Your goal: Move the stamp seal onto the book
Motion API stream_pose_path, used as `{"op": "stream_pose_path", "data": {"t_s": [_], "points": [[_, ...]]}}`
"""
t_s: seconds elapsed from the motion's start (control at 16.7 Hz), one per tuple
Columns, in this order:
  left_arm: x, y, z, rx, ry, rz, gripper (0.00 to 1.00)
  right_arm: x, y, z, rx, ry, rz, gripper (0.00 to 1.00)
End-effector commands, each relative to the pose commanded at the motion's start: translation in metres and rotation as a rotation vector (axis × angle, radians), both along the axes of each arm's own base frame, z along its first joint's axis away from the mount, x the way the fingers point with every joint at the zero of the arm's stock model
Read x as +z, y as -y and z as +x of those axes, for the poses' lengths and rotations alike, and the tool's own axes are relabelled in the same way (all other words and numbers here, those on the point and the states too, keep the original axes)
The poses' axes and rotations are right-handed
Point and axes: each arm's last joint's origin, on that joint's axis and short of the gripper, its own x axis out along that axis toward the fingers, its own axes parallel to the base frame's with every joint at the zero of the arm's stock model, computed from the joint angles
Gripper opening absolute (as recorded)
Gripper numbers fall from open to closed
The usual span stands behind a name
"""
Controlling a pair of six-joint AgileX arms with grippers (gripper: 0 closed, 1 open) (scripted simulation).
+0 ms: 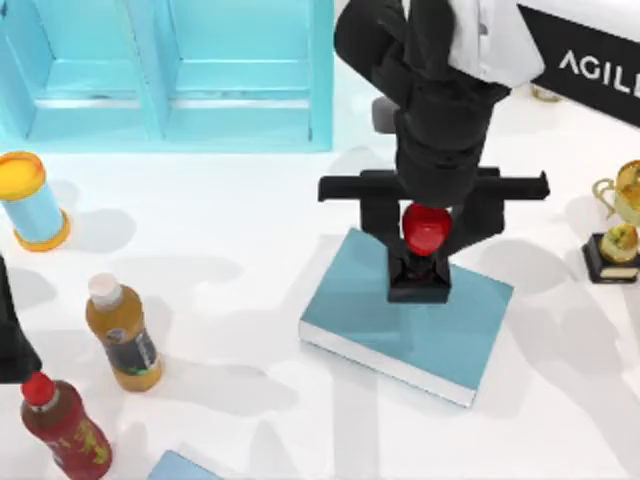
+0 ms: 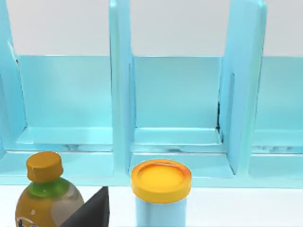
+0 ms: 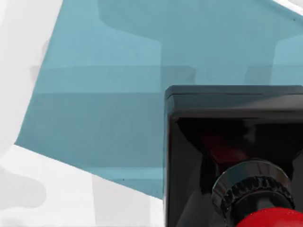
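the right gripper (image 1: 425, 235) stood over the book (image 1: 350, 300) with its fingers pinching the seal (image 1: 423, 250) by the red knob, so the black base hung straight down over the teal cover near the book's far edge. whether the base already touched the cover could not be told from the top view or the right wrist view, where the seal (image 3: 227, 142) sat above the book (image 3: 104, 94); the hold probably served to set it flat before letting go. the left arm (image 1: 12, 340) waited at the table's left edge, one dark fingertip visible.
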Motion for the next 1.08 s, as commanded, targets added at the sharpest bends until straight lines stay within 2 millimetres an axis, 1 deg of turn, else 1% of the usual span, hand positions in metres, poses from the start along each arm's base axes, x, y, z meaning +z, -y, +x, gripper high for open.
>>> {"op": "stream_pose_path", "data": {"t_s": [0.48,0.54,1.08], "points": [[0.0000,0.0000,0.0000,0.000,0.000,0.000,1.00,0.0000,0.0000,0.0000,0.000,0.000,0.000,0.98],[0.0000,0.0000,0.0000,0.000,0.000,0.000,1.00,0.0000,0.0000,0.0000,0.000,0.000,0.000,1.00],[0.0000,0.0000,0.0000,0.000,0.000,0.000,1.00,0.0008,0.0010,0.0009,-0.005,-0.001,0.000,1.00]]}}
